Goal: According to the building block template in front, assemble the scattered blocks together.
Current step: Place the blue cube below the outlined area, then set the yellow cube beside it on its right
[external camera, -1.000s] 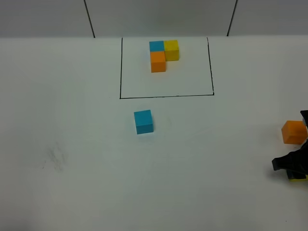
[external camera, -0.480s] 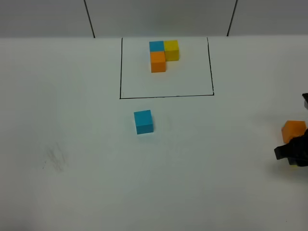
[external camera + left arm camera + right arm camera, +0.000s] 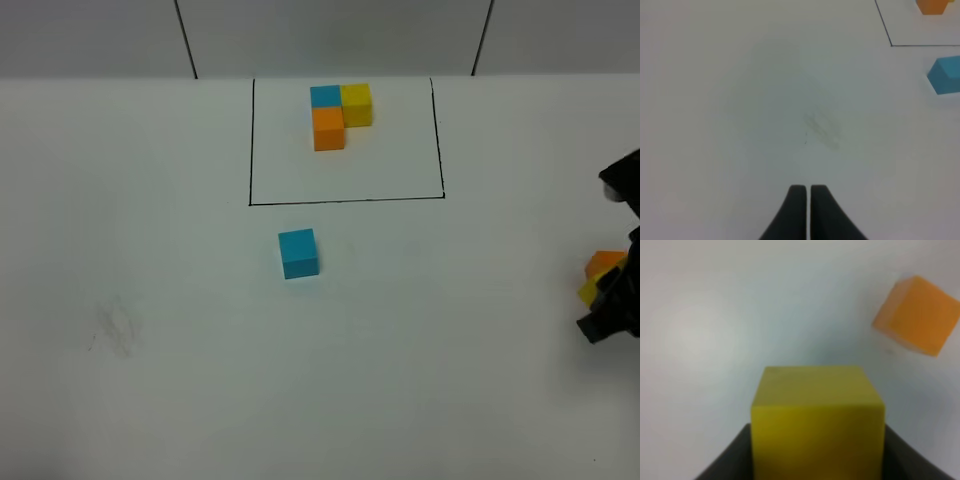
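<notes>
Gripping the Yellow Cube

The right fingers [image 3: 732,460] stand partly open, clamped on two opposite sides of the yellow cube [image 3: 817,425]. The orange cube [image 3: 917,315] lies just beyond these fingers, near the held cube but apart from it. The left fingers [image 3: 795,210] are pressed together with nothing between them, above bare white surface [image 3: 150,250]. The sky-blue cube [image 3: 298,252] sits ahead of the left fingers and well apart from both pairs. Farther off than that cube, the template cluster [image 3: 338,115] of sky-blue, yellow and orange cubes rests inside the black rectangle [image 3: 345,201].
</notes>
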`<state>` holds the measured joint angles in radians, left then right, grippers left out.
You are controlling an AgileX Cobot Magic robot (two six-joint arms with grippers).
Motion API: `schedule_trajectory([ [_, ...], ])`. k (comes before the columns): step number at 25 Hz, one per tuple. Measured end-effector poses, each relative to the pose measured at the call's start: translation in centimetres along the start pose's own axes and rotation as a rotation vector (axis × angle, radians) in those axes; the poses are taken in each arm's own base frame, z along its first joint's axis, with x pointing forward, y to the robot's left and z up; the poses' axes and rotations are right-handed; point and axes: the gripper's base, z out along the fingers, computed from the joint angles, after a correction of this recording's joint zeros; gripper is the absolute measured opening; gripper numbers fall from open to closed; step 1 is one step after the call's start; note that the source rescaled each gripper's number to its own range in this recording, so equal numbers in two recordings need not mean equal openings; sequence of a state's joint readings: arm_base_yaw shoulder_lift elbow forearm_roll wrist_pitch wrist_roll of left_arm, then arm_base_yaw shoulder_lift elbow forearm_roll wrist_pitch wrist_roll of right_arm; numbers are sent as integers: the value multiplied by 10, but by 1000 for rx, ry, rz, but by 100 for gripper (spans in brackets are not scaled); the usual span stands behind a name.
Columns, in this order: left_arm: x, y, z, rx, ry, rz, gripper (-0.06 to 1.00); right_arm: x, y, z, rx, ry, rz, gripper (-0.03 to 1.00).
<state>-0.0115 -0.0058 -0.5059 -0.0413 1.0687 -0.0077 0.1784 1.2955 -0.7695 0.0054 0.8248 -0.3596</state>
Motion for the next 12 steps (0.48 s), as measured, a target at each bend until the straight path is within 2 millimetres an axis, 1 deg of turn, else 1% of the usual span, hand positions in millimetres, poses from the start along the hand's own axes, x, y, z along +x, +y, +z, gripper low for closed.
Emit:
schedule_trajectory([
  [2,0,0,0,0,0,0,0,0,8,0,-26,22,-156,54],
  [7,0,0,0,0,0,0,0,2,33,-1,-114,76,-687,54],
  [9,0,0,0,0,0,0,0,2,43,-2,-146,83,-848,54],
  [12,0,0,0,0,0,0,0,1,50,-2,-156,75,-932,54],
])
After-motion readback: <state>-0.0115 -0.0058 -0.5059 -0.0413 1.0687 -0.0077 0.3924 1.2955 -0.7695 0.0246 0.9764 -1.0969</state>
